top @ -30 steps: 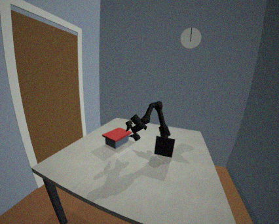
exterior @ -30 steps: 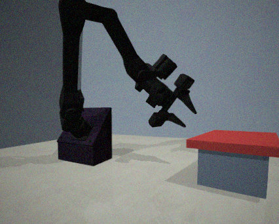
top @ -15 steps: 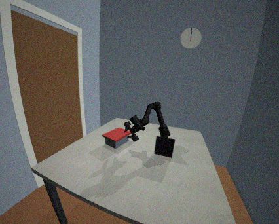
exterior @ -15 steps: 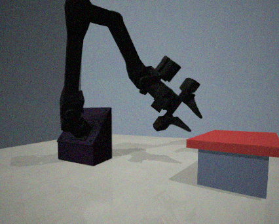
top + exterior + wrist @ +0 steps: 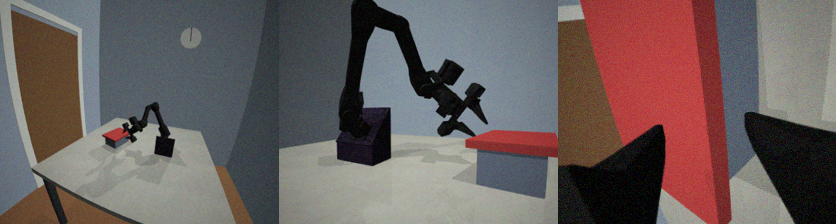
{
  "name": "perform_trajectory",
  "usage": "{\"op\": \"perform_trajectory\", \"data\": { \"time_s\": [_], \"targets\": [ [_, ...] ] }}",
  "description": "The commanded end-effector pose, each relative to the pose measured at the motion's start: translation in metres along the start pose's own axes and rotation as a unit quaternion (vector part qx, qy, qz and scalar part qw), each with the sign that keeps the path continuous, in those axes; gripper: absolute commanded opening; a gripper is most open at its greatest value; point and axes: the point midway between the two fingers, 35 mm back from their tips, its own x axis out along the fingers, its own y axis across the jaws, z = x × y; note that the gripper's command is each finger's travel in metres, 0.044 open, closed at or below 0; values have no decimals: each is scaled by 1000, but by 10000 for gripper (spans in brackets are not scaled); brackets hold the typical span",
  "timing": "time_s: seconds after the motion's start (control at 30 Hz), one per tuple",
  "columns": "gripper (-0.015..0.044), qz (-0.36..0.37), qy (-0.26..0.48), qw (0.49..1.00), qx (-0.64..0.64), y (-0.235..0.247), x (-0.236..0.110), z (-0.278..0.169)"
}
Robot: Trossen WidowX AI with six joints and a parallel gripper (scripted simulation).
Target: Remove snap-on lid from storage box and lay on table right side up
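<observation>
Your big pale grey desk (image 5: 183, 183) carries everything here. On it stands the dark block base (image 5: 365, 137) of your black arm (image 5: 410, 56). In the top view the base is at about 3 o'clock from the box.

The arm goes up from the base, bends, and reaches down toward the box.

The grey-blue storage box (image 5: 512, 171) sits flat on the desk, well apart from the base. The flat red snap-on lid (image 5: 515, 141) is on top of the box. It is wider than the box, so its edge sticks out past the box walls.

Your black hand (image 5: 479, 127) is tilted, with its pointed tips aimed down at the near edge of the lid. In the side view the lower tip is just beside the lid's edge, and the upper tip hangs above it. You cannot tell there if a tip touches the lid.

In the wrist view the two dark fingers stand apart, one on each side of the lid's edge (image 5: 708, 100). The hand is part way spread and grips nothing.
</observation>
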Motion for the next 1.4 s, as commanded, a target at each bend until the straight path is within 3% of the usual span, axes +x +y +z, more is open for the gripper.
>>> {"op": "perform_trajectory", "data": {
  "time_s": [0.0, 0.5, 0.57, 0.93, 1.07, 1.37],
  "targets": [
    [235, -1, 0, 1000, -5, -3, 6, 0],
    [235, 6, -5, 1000, -7, -2, 27, 6],
    [183, 6, -5, 1000, -7, -2, 27, 6],
    [109, 6, -5, 1000, -7, -2, 27, 6],
    [4, 6, -5, 1000, -7, -2, 27, 6],
    [0, 7, -6, 1000, -5, 0, 26, 6]
  ]
}}
